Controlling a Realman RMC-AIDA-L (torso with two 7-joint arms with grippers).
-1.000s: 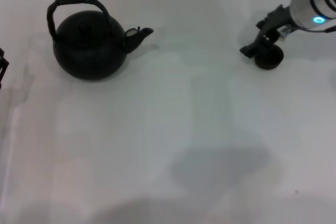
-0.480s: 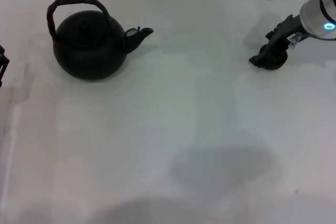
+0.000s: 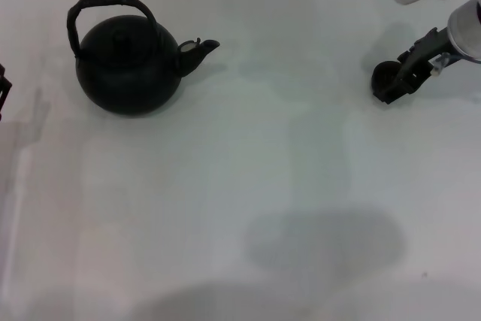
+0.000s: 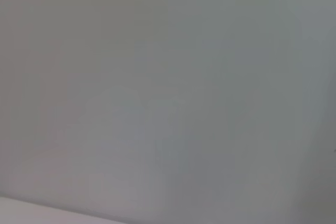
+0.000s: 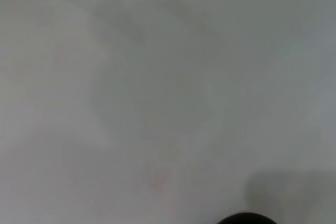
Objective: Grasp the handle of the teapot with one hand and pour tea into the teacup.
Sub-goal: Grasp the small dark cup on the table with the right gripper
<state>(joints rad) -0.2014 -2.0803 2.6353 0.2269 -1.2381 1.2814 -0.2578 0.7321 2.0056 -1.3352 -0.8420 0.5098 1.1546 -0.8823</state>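
Note:
The matte black teapot (image 3: 129, 64) stands at the back left in the head view, its spout (image 3: 200, 50) pointing right. Its arched handle (image 3: 105, 1) stands upright over the lid, and nothing is touching it. The tiny black teacup (image 3: 382, 74) sits on the table at the far right. My right gripper (image 3: 394, 92) hangs at the cup's right side and overlaps its edge; I cannot tell whether they touch. A dark rounded rim (image 5: 245, 219) shows at the edge of the right wrist view. Only a sliver of my left gripper (image 3: 3, 89) shows at the far left edge.
The white tabletop (image 3: 248, 186) stretches between teapot and teacup, with soft shadows across its near half. The left wrist view shows only bare white surface (image 4: 168, 98).
My right arm has drawn back to the right and slightly down. The teacup has stayed in about the same place and is less covered. The teapot and left arm have not moved.

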